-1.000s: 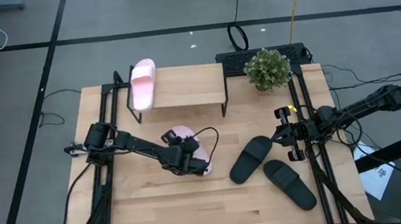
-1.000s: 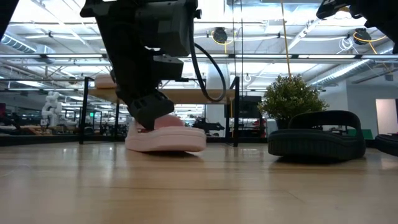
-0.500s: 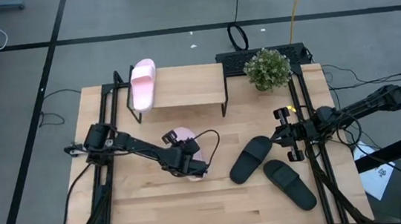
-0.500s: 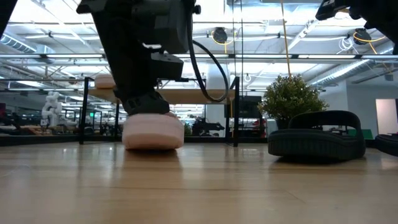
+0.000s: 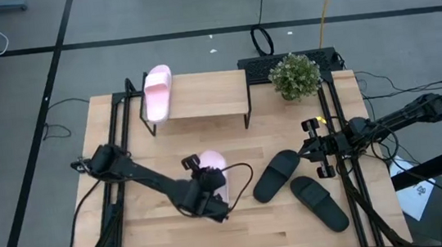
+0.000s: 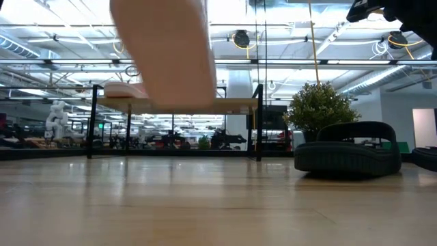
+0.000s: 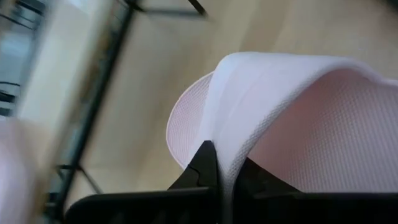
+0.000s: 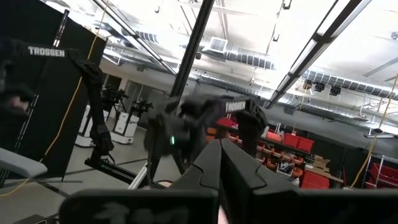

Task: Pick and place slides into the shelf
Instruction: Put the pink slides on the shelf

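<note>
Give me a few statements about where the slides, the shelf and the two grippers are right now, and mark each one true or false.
1. One pink slide lies on the shelf. True.
2. The left gripper holds a black slide. False: it is shut on the second pink slide, lifted off the table.
3. Both black slides lie on the table. True.
4. The right gripper is over the shelf. False: it waits at the table's right edge, near the black slides.
5. A potted plant stands right of the shelf. True.
</note>
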You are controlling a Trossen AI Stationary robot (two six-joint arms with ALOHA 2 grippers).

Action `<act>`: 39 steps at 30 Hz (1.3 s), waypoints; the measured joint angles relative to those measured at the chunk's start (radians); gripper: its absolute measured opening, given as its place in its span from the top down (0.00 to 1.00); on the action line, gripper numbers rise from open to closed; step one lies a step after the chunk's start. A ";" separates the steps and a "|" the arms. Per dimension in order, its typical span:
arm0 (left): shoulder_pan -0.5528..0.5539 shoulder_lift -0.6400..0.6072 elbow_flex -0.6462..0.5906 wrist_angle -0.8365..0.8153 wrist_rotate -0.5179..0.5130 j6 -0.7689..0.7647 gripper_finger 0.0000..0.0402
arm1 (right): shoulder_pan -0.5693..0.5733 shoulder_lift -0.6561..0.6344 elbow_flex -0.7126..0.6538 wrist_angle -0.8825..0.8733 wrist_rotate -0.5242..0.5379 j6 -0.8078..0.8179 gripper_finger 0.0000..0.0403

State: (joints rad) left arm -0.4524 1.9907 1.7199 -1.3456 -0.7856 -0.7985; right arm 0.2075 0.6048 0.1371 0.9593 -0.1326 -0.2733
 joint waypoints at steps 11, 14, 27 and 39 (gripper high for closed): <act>0.096 -0.067 0.338 -0.229 -0.239 0.248 1.00 | 0.000 -0.002 0.000 0.006 0.000 0.009 1.00; 0.181 -0.127 0.353 -0.203 -0.249 0.378 1.00 | 0.000 -0.006 -0.001 0.008 0.000 0.026 1.00; 0.451 -0.322 0.352 -0.173 -0.314 0.700 1.00 | -0.001 -0.010 -0.001 0.008 0.014 -0.009 1.00; 0.629 -0.374 0.169 0.209 -0.095 1.091 1.00 | -0.001 -0.010 -0.001 0.010 0.059 -0.028 1.00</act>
State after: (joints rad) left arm 0.1762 1.6168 1.8886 -1.1368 -0.8809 0.2921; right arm 0.2062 0.5945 0.1364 0.9695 -0.0740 -0.3012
